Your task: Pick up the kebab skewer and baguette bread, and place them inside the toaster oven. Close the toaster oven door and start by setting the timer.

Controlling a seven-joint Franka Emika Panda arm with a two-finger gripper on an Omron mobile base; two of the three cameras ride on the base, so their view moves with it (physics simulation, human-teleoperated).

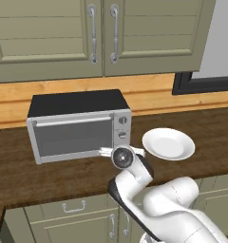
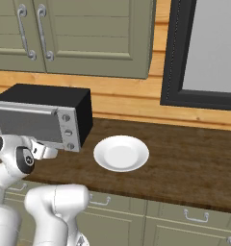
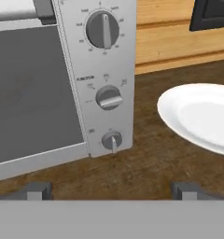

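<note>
I'm getting even, flat rendered light in all three views, moderately bright, with no clear single source. Shadows are faint: a soft dark patch under the white plate (image 2: 121,153) on the counter (image 2: 185,158), and a darker side face on the toaster oven (image 1: 78,124). No glare on its glass door (image 3: 32,88), which reads dull grey. Edges look slightly soft and jagged, and the dial lettering in the hand view is too blurred to read. I see no distortion at the edges.
</note>
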